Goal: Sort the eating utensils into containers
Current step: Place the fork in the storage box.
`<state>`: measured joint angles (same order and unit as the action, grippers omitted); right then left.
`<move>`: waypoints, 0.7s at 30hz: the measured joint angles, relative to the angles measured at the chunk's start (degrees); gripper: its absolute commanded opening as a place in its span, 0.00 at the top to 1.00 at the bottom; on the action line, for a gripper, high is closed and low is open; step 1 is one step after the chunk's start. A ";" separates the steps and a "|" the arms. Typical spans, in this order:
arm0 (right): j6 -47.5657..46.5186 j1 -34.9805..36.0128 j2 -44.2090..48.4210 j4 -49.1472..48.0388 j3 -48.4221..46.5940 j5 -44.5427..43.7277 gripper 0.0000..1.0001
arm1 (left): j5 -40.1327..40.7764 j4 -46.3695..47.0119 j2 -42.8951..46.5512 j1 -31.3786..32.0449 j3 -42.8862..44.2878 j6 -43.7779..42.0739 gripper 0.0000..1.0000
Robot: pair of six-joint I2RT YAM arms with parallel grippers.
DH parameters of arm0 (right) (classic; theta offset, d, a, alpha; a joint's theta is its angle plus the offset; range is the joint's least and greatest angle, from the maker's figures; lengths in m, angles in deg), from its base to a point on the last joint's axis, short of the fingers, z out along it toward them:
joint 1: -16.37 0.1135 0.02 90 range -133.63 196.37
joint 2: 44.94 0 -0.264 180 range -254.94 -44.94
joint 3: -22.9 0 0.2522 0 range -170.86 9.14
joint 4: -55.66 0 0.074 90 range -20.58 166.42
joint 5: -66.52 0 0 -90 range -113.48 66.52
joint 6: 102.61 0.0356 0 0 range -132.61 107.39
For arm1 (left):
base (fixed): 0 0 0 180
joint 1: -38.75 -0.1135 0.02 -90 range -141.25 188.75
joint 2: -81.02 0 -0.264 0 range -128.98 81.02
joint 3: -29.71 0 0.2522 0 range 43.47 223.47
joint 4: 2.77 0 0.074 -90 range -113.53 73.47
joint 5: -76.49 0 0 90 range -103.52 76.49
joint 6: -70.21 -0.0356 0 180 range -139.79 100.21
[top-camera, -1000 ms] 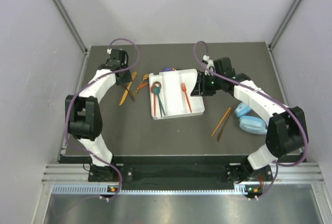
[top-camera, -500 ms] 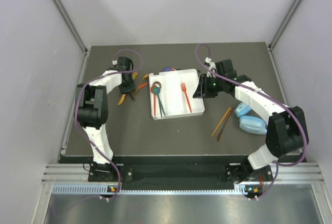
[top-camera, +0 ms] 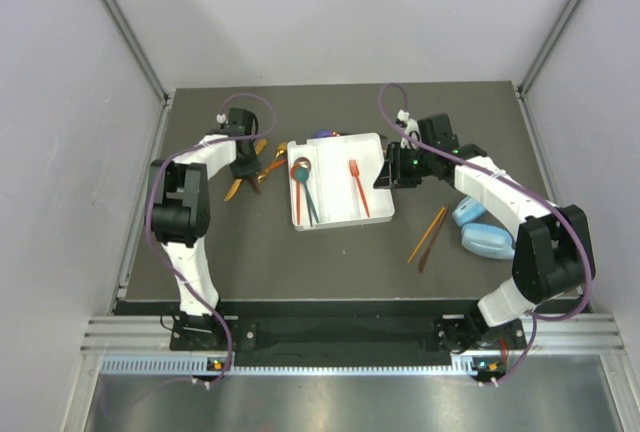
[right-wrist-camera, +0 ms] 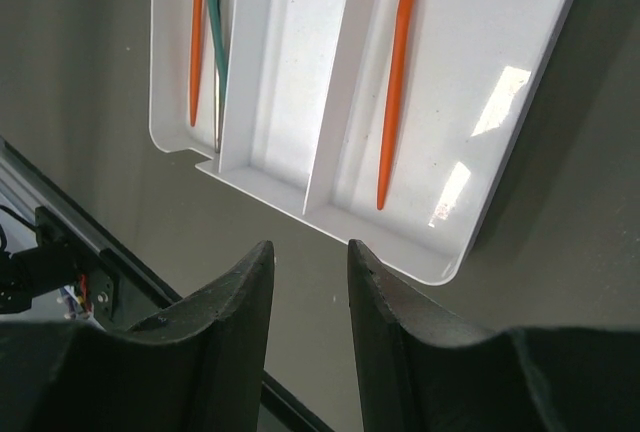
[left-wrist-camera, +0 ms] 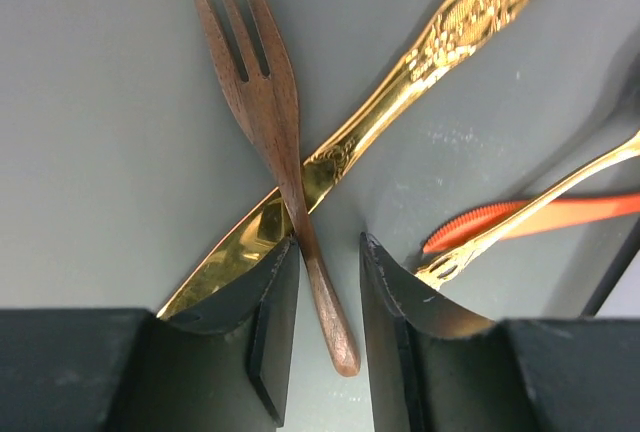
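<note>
Filling the floor of a booth with pale lilac walls, a dark grey matte tabletop runs back from an aluminium rail where both arms are bolted.

A white rectangular plastic tray with long compartments lies at mid-table. An orange plastic fork lies alone in its right-hand compartment. The left-hand one holds a teal spoon beside an orange-handled utensil, and the middle one shows bare white.

Left of the tray, loose utensils lie in a small heap on the bare surface. The left gripper is low over them, its jaws parted and straddling the handle of a brown wooden fork – the left finger looks to touch it, while a gap shows on the other side. That fork lies across an ornate gold knife. Just beside them are a slim gold utensil and a red-orange serrated knife.

The right gripper hangs at the tray's right edge, jaws apart with nothing between them.

Further right, two thin sticks – one orange, one brown – lie near two rounded light-blue plastic objects.
</note>
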<state>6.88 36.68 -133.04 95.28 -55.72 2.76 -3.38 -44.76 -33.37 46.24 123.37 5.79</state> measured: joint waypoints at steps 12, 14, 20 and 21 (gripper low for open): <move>0.00 -0.72 0.00 0.09 0.00 0.72 0.65 | 0.72 0.70 -1.57 -0.02 1.86 0.02 1.00; 0.00 -0.74 0.00 0.09 0.00 0.87 0.65 | 0.48 1.88 -0.72 -0.02 0.55 0.04 1.00; 0.02 -0.83 -0.20 -0.04 0.00 1.44 0.65 | -1.79 0.61 1.88 0.02 -1.90 -1.14 1.00; 0.02 -0.90 -0.28 -0.11 0.00 1.53 0.65 | -1.84 -0.33 2.23 0.17 -1.90 -1.62 1.00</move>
<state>6.90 35.79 -133.32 95.18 -55.72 4.29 -5.22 -45.08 -31.14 46.41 121.47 4.17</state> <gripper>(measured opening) 0.354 0.034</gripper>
